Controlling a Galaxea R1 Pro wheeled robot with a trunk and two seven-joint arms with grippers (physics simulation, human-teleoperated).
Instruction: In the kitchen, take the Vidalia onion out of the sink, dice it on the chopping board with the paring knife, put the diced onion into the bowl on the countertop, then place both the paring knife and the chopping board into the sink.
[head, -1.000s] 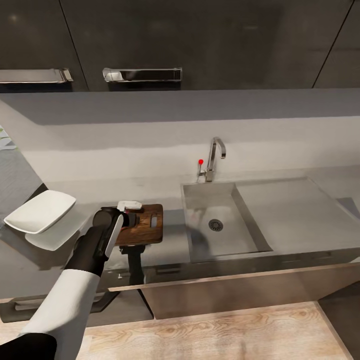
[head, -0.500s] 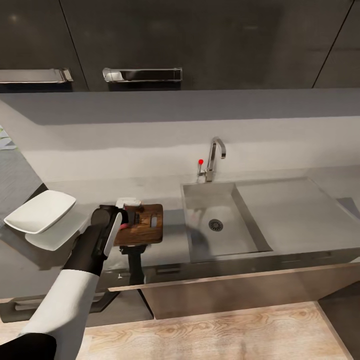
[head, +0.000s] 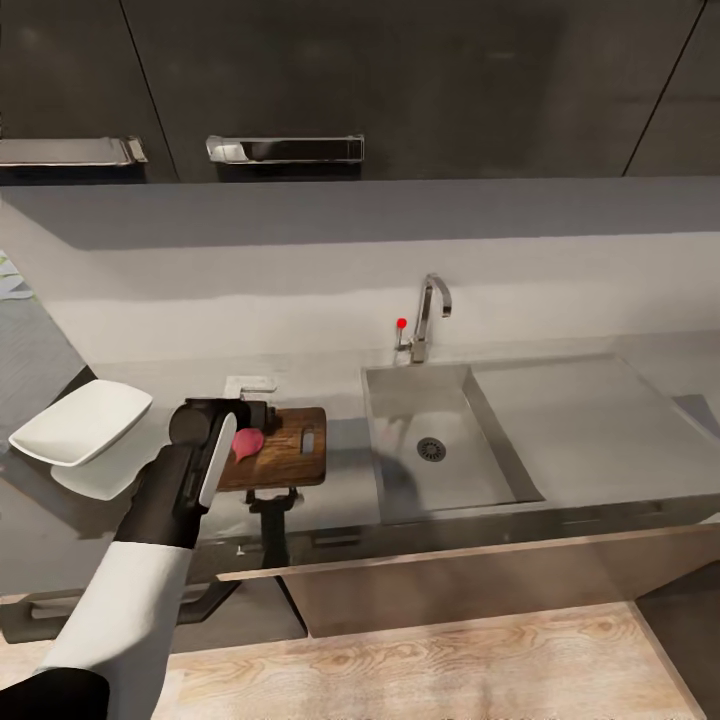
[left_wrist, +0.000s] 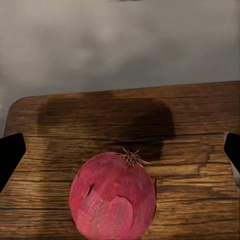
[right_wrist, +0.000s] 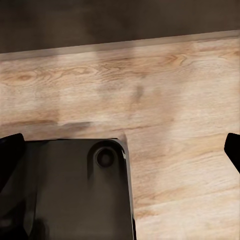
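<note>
The onion (left_wrist: 113, 196), red-skinned, sits on the board (left_wrist: 190, 130), between the left gripper's (left_wrist: 120, 155) spread fingers (left_wrist: 10, 155), which stand clear of it on either side; the wrist view's edge cuts off its lower part. From the head, the left arm hides a little of the onion (head: 246, 442) and the near end of the board (head: 285, 452), which lies on the counter (head: 340, 495) just beside the sink (head: 440, 440). The bowl (head: 80, 422) rests well apart, by the counter's far-left end. The right gripper (right_wrist: 120, 150) hangs with fingers (right_wrist: 10, 150) apart over wood floor (right_wrist: 170, 100) and a dark glossy block (right_wrist: 65, 195). The knife cannot be made out.
</note>
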